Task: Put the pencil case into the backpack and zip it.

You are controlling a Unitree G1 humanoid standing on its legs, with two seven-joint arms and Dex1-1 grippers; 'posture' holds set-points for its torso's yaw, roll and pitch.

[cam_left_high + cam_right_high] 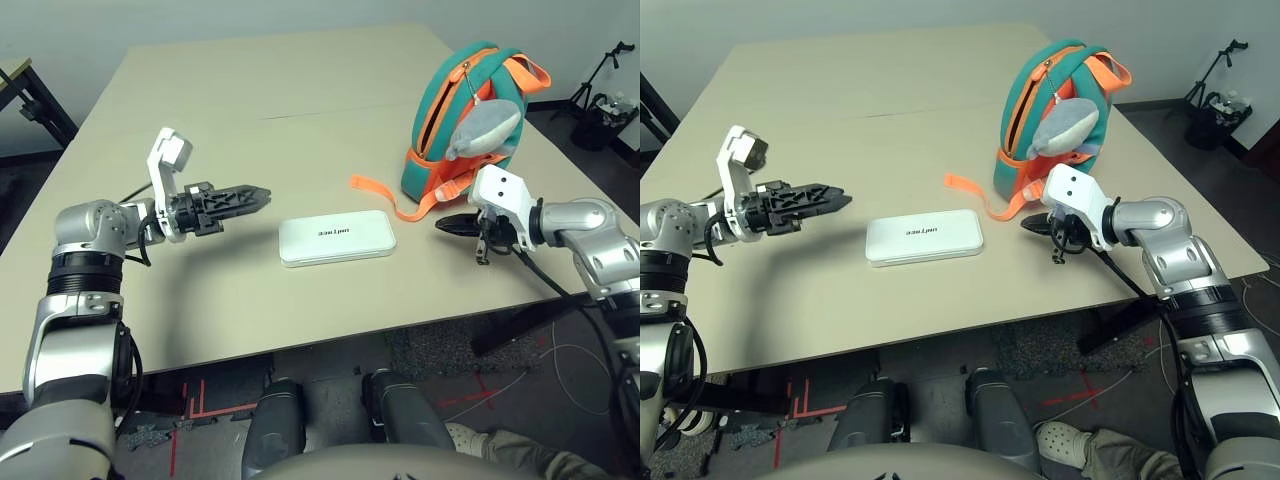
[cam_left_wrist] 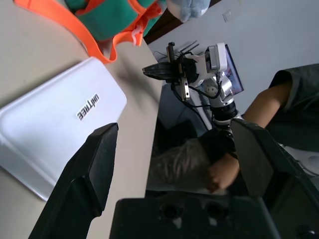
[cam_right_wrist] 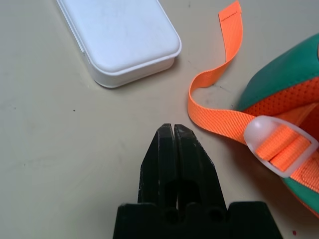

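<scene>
— Pale table [image 1: 300, 110], grey wall behind, dark floor w/ red tape lines [image 1: 205, 410] below the near edge. What's the bag doing?

— Backpack [image 1: 450, 130], teal w/ orange trim, stands at the right, leaning a bit; grey plush shark [image 1: 485, 128] hangs on it. Loose orange strap [image 1: 400, 208] lies on the tabletop, toward the case.

— Anything inside?

— Can't say. There's a dark slit along the front zip, prob. partly open, but the view's poor there.

— And the pencil case?

— White pencil case [image 1: 337, 238] lies flat nr the near edge, roughly mid-table, lettering up, outside the bag and to its left.

— L gripper [image 2: 174, 149]?

— Left of the case, apart from it, fingers wide open w/ nothing btwn them.

— R gripper [image 3: 174, 127]?

— Right of the case, on the near side of the bag. Fingers shut tip to tip, empty, not touching case or strap.

— Anyone about?

— Person's hand [image 2: 219, 174] and forearm, beyond the table edge, nr the robot's R arm in the left wrist view.
</scene>
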